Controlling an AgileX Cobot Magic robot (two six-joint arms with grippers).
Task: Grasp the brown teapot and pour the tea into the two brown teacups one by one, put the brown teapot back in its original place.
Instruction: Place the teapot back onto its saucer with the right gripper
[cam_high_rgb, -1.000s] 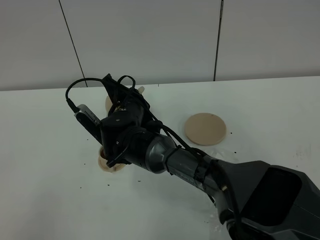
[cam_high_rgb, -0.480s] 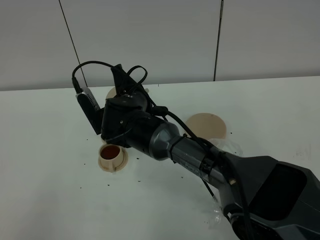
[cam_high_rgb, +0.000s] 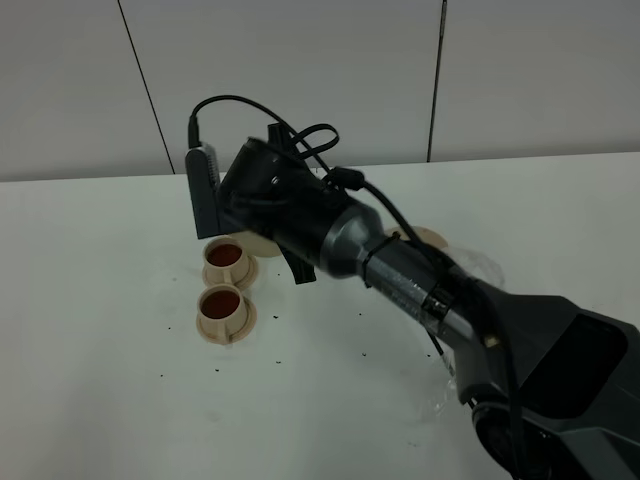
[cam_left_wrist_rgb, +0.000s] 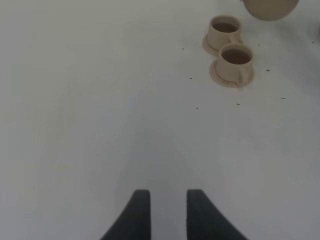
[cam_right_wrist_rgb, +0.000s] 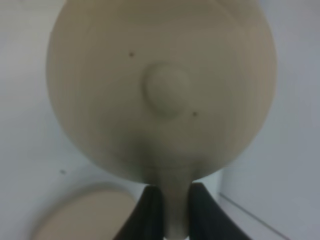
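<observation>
The brown teapot (cam_right_wrist_rgb: 162, 90) is held off the table by the right gripper (cam_right_wrist_rgb: 170, 205), whose fingers are clamped tight on the pot's loop handle, as the right wrist view shows. In the exterior high view the pot is almost wholly hidden behind the right arm (cam_high_rgb: 400, 270), which reaches across toward the left side of the table (cam_high_rgb: 100, 400). The two brown teacups (cam_high_rgb: 227, 258) (cam_high_rgb: 220, 307) are seen standing close together, each on a small saucer, and both appear filled with dark reddish liquid. The left gripper (cam_left_wrist_rgb: 163, 212) hangs low over bare table well away from the cups, with its jaws a narrow gap apart and nothing between them.

Pouring is judged complete; what remains is the return to the flat tan saucer (cam_right_wrist_rgb: 85, 215), of which only an edge is glimpsed under the pot in the wrist view and a sliver behind the arm from above.

Several faults could follow. If the pot is tilted during the carry, remaining tea could be dripped across the table. Because the saucer is largely masked by the arm and the pot, a misjudged descent could leave the pot half on its rim and rocking. The cups could be clipped if the arm is swung back low, since they stand just beside its path.
</observation>
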